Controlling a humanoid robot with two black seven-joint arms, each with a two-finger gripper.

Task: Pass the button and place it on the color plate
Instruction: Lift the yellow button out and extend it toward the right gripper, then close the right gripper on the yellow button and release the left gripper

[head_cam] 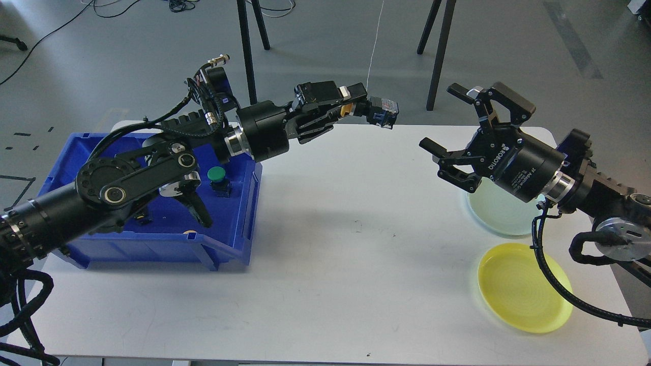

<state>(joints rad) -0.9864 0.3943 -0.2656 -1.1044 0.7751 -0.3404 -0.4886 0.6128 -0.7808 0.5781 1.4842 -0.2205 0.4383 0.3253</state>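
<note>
**Hand the button over gently**

The left end effector [356,105] grips the yellow button [347,110] high above the counter [325,244]. The right end effector [460,132] moves wide open nearby. Bring them together slowly (let go last), then use the yellow plate [524,287].

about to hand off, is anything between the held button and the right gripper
Nothing visible: the yellow button in the left gripper faces the open right gripper across bare air above the table.
</note>
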